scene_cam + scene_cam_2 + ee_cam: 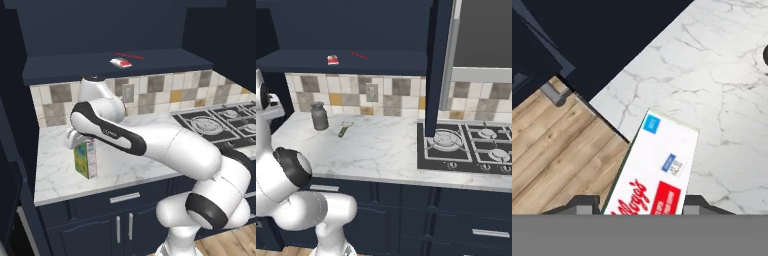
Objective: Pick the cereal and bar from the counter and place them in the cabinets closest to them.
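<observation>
Red-and-white bar [120, 62] already sits on the cabinet shelf [165, 62], upper centre; gripper [643, 205] clamped on the cereal box [85, 159], 1 item left.

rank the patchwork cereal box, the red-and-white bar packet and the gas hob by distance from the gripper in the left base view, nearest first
1. The patchwork cereal box, between the fingers of the gripper, near the marble counter's front left.
2. The red-and-white bar packet, up on the navy cabinet shelf, above and right.
3. The gas hob, far right.
</observation>
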Controlling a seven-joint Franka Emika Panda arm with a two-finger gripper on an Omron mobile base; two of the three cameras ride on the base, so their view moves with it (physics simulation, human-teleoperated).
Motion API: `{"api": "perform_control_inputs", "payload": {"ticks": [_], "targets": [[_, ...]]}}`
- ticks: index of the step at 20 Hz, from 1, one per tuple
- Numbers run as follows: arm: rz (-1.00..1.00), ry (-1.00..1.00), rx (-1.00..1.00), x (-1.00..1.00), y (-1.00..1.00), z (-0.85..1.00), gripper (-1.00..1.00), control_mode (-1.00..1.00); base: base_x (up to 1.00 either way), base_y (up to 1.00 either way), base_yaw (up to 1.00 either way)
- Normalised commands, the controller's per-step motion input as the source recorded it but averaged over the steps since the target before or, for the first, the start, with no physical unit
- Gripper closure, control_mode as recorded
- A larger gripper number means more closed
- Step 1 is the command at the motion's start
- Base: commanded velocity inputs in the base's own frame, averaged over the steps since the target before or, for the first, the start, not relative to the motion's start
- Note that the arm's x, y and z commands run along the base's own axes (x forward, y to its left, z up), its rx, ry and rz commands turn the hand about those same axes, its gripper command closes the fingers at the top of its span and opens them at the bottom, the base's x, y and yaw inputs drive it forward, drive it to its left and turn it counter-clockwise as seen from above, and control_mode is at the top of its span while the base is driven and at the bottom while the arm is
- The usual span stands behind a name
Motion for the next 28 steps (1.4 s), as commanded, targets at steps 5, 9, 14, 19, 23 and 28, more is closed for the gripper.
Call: {"api": "perform_control_inputs", "payload": {"ticks": [5,9,14,19,23,28], "targets": [[0.00,0.05,-0.13,-0.64,-0.22,0.52,1.00,-1.00,0.00,0.00,0.00],[0.00,-0.01,-0.11,-0.77,-0.34,0.39,1.00,-1.00,0.00,0.00,0.00],[0.02,-0.08,-0.13,-0.87,-0.43,0.35,1.00,-1.00,0.00,0.00,0.00],[0.04,-0.21,-0.17,-0.86,-0.52,0.06,1.00,-1.00,0.00,0.00,0.00],[0.09,-0.29,-0.18,-0.61,-0.63,-0.17,1.00,-1.00,0.00,0.00,0.00],[0.07,-0.31,-0.13,-0.17,-0.73,-0.07,1.00,-1.00,0.00,0.00,0.00]]}}
